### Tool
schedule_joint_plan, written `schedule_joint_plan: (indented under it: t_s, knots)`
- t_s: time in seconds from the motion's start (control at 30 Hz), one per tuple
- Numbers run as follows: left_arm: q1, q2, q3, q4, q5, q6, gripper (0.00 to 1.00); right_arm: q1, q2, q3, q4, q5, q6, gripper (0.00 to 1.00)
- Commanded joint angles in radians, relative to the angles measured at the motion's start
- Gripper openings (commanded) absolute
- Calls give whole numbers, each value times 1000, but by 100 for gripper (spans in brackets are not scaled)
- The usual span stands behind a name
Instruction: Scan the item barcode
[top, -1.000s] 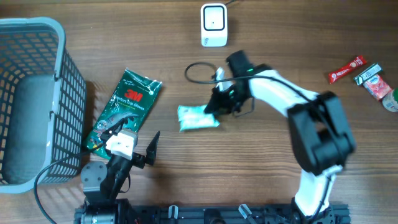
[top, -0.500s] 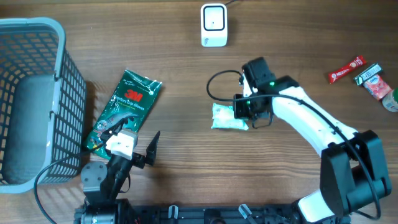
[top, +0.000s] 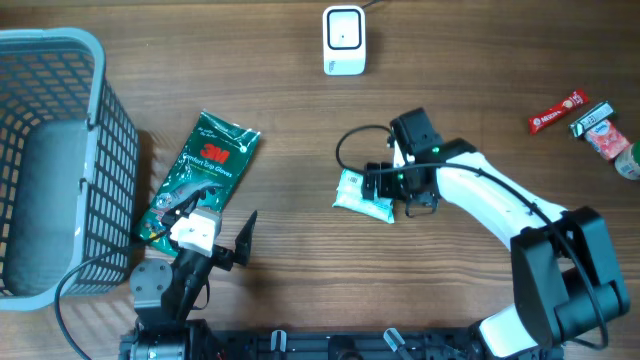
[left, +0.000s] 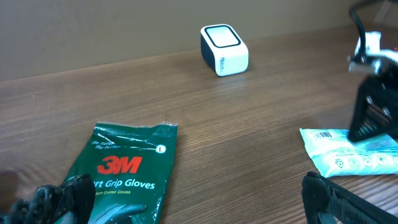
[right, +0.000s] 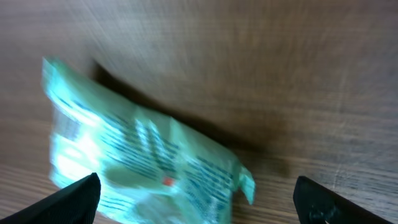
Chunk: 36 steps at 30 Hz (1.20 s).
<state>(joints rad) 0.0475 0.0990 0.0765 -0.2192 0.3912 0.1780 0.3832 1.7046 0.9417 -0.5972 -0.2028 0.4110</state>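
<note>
Right gripper (top: 381, 192), jaws spread wide, holds nothing, poised at the pale green packet (top: 355, 196) (barcode (left: 326, 135) facing up).

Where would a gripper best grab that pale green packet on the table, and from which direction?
Probably from straight above, pinching across the narrow width of the pale green packet near its right end. It lies flat on the table, so no edge can be reached sideways, and the barcode sits at the opposite end, left uncovered. The open right gripper hangs there.
</note>
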Motion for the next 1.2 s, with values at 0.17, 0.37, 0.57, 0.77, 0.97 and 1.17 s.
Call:
schedule_joint_plan:
  t_s: [0.17,0.37,0.57,0.77,0.97,1.17]
  knots:
    - [2,-4,-5,3,12,-9,100,-2,8,-56,75,-129,-206,87]
    - [2,-4,-5,3,12,-9,100,-2,31,-73,101,-147,-198,6]
    - [2,-4,-5,3,12,-9,100,-19,14,-37,105,-171,-149,4]
    - [2,-4,-5,3,12,-9,100,-36,-117,48,45,-211,-185,4]
    - [2,-4,-5,3,12,-9,100,-36,-518,74,23,-250,-232,4]
    - [2,-4,-5,3,12,-9,100,-36,-803,73,-37,-171,-311,4]
